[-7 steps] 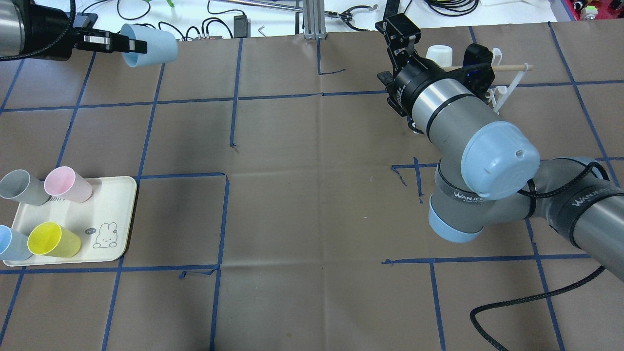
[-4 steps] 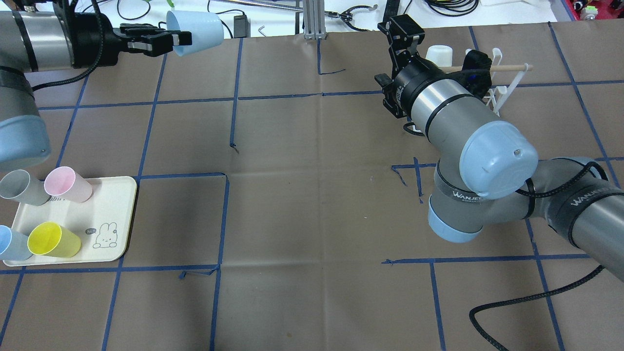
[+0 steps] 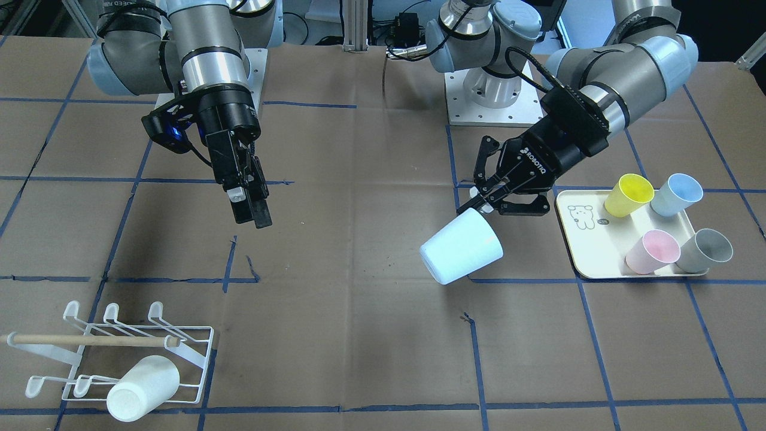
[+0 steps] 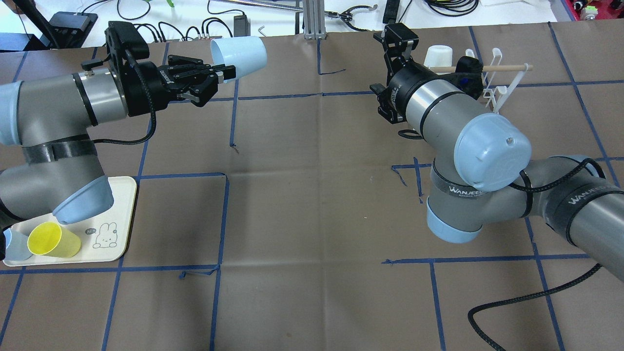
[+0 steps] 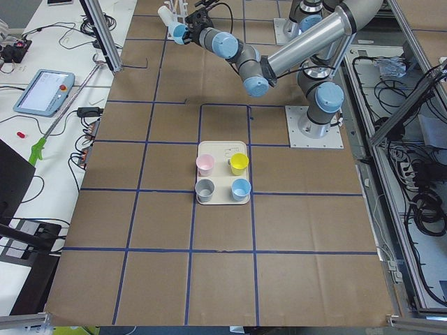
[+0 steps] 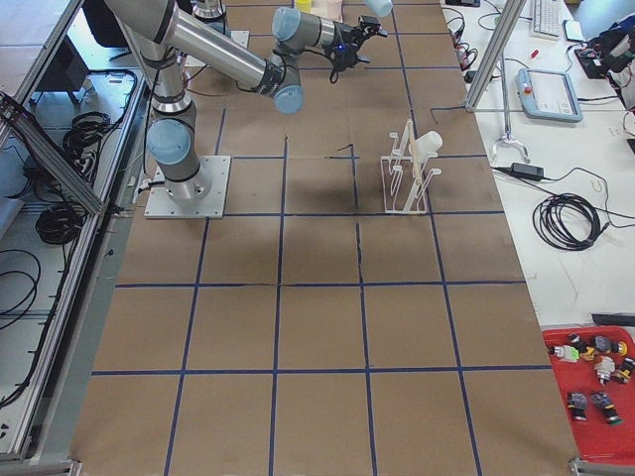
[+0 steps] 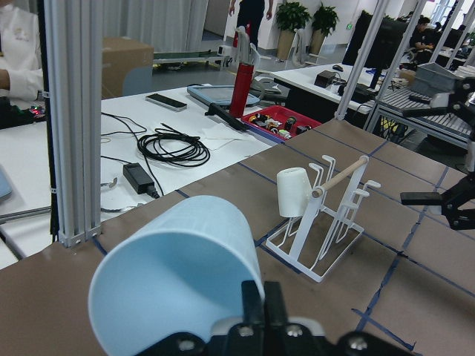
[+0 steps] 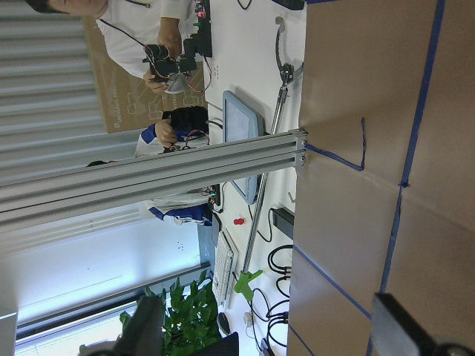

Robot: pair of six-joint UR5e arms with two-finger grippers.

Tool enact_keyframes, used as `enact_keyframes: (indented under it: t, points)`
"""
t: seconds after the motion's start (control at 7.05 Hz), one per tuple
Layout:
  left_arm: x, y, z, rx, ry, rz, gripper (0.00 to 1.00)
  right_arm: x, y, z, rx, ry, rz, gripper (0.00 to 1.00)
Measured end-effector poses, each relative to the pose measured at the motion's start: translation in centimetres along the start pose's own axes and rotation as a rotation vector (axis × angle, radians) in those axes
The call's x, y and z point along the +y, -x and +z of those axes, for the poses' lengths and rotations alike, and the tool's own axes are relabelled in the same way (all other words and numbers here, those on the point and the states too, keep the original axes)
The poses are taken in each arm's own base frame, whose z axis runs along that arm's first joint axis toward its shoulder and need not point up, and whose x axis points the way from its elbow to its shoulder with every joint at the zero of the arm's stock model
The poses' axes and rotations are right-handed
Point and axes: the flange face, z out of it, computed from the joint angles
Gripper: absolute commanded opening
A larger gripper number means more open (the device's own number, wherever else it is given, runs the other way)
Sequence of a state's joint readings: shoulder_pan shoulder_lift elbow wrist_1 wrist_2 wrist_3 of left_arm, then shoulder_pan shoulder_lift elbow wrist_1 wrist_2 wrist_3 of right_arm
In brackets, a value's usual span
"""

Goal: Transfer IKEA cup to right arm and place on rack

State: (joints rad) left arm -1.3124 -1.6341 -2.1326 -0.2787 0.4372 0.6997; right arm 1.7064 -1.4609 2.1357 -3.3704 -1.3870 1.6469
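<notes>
Cup (image 3: pixel 461 248): pale blue, tipped sideways above table (image 3: pixel 359 335), rim clamped in left gripper (image 3: pixel 476 206).
Right gripper (image 3: pixel 251 215): fingers apart, between cup and rack.
Rack (image 3: pixel 179 335): on table, white cup (image 3: pixel 143 388) on one prong.

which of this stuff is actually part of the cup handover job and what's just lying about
In the job: light blue cup, left gripper holding it, right gripper, rack.
Lying about: white cup on the rack, tray, yellow cup, second blue cup, pink cup, grey cup.
</notes>
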Motion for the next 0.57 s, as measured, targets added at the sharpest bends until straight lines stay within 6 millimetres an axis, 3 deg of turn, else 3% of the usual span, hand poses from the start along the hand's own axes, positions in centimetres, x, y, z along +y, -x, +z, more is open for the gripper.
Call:
enact_keyframes:
  t: [0.43, 0.57]
  points:
    - [4.1, -6.2, 1.9, 0.036, -0.04, 0.132, 0.03, 2.5, -0.2, 0.9, 0.102, 0.082, -0.001, 1.0]
    - [4.6, -7.9, 2.6, 0.058, -0.043, 0.156, 0.03, 3.3, -0.2, 0.9, 0.115, 0.103, -0.005, 1.0]
